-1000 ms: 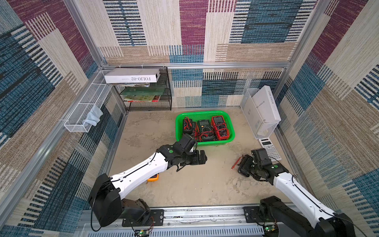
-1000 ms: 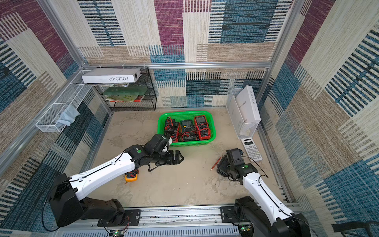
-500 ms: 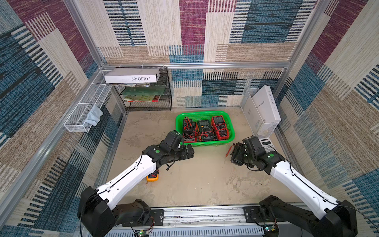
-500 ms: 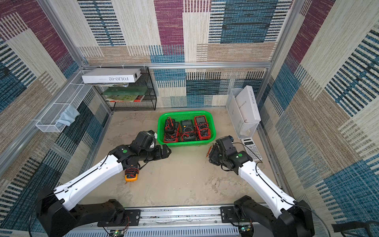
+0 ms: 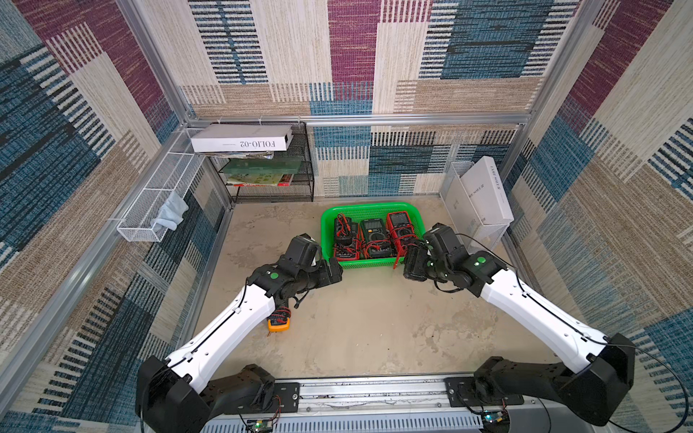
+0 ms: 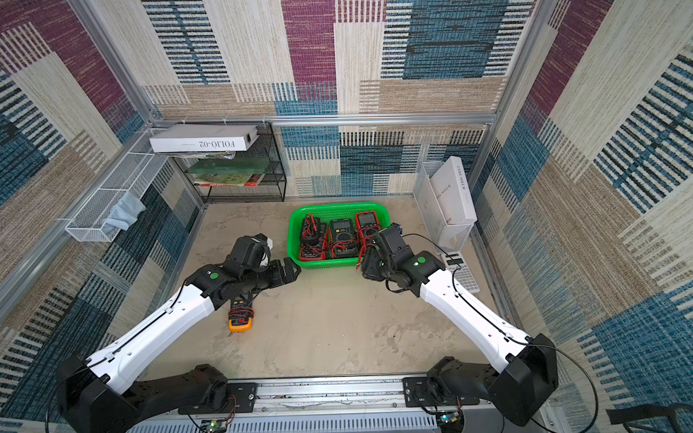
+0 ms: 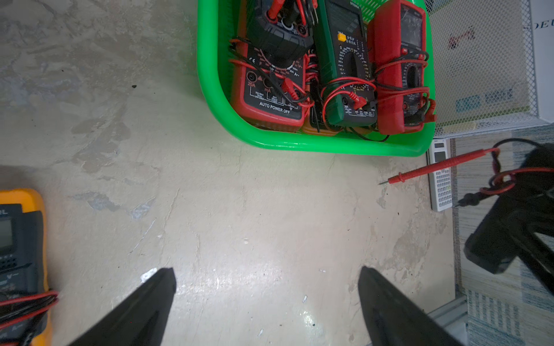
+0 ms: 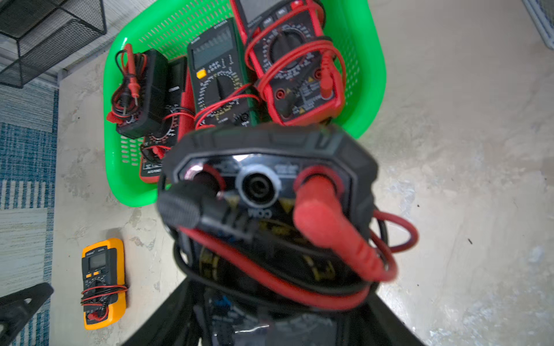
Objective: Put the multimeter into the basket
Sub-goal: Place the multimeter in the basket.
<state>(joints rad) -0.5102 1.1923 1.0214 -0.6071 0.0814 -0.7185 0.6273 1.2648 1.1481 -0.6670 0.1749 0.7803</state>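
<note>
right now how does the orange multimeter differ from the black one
Orange multimeter has an orange shell; black multimeter has a black one. Orange multimeter lies flat on the table; black multimeter is held in the right fingers by the basket. Orange multimeter's leads are wound round it; black multimeter's red probe sticks out loose. Neither lies in the basket; both carry red and black leads.

White box [image 5: 242,138] atop the black rack [image 5: 308,165]: "FOLIO-02", reading upside down. Red-cased multimeter [image 7: 271,102] in the green basket [image 7: 299,146]: "AUTO POWER OFF", "20A", "mA".

Open floor [image 5: 369,318] before crowded basket [image 5: 371,206]
</note>
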